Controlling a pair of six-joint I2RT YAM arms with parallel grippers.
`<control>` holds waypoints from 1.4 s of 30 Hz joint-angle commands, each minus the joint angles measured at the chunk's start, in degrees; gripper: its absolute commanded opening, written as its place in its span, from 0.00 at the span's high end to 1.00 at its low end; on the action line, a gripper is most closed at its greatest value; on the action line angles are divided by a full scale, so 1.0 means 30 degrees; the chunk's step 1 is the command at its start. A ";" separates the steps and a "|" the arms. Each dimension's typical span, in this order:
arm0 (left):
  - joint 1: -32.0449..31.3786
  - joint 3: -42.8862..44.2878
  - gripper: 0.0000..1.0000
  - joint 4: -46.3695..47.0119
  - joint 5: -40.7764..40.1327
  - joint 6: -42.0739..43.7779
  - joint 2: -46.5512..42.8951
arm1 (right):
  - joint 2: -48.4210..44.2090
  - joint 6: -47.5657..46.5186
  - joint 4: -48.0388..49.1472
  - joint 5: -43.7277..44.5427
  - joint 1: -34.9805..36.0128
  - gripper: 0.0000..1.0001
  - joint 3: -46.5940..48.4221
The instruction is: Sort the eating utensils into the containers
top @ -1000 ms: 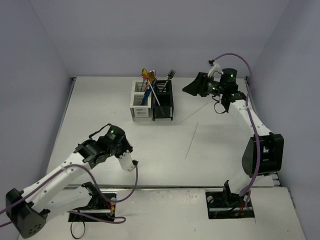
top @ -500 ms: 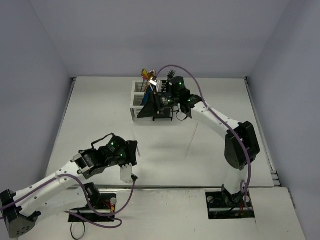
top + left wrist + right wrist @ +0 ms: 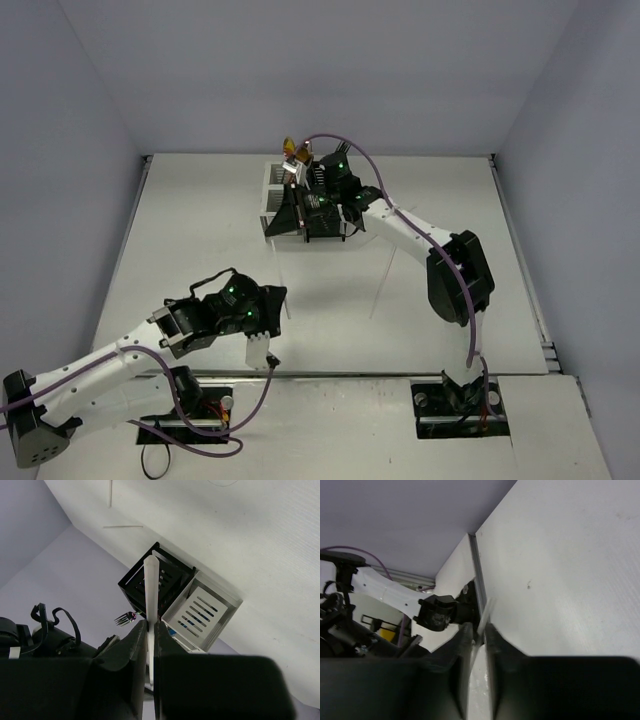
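Observation:
The containers stand at the back of the table, the white one (image 3: 272,195) (image 3: 205,611) joined to the black one (image 3: 328,222) (image 3: 159,577). Several utensils (image 3: 291,150) stick up from them, among them a fork (image 3: 124,618). My right gripper (image 3: 278,222) (image 3: 479,627) hangs over the white container, shut on a clear stick (image 3: 485,611) that pokes out past its fingertips. At the near left, my left gripper (image 3: 262,338) (image 3: 151,625) is shut on a slim white utensil (image 3: 266,357) (image 3: 151,587). Another thin stick (image 3: 383,280) lies on the table.
A second thin stick shows on the table in the left wrist view. The table's left rail (image 3: 479,582) and side wall lie beyond the right gripper. A purple cable (image 3: 400,205) arcs over the right arm.
My right arm has swung left from the back right to over the containers, and its jaws have narrowed around the clear stick. The left arm has moved right and slightly toward the near edge, its hold unchanged.

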 commanded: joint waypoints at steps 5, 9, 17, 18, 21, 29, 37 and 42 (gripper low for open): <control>-0.0093 0.0435 0.54 0.2516 -0.0304 0.7276 -0.0121 | -0.0693 -0.0148 0.1157 -0.1133 0.0020 1.00 0.0640; -0.0092 -0.0212 0.06 0.3595 -0.0668 0.4633 -0.0909 | -0.1767 -0.0118 0.1128 -0.1095 -0.1323 1.00 0.0423; -0.0179 0.3185 0.06 0.2552 -0.4553 -1.0852 0.0313 | -0.3430 -0.0580 0.1099 0.2506 -0.7290 1.00 0.3110; -0.0181 0.3800 0.06 0.2041 -0.4944 -1.2727 0.0643 | -0.3749 -0.1041 0.1099 0.3206 -0.7742 1.00 0.3306; -0.0193 0.5580 0.06 0.0989 -0.5710 -1.8063 0.1937 | -0.4965 -0.3351 0.1144 0.6203 -0.8184 1.00 0.2869; 0.4175 0.9220 0.06 -0.2476 -0.1321 -3.3542 0.4454 | -0.5388 -0.5863 0.1188 1.1688 -0.7255 1.00 0.2061; 0.9004 0.8459 0.06 -0.3420 0.4698 -3.8959 0.6154 | -0.3894 -0.7168 0.1206 1.3516 -0.6000 1.00 0.2495; 0.9686 0.7741 0.06 -0.3007 0.5043 -3.9547 0.6016 | -0.2971 -0.8041 0.1802 1.5895 -0.5074 1.00 0.3081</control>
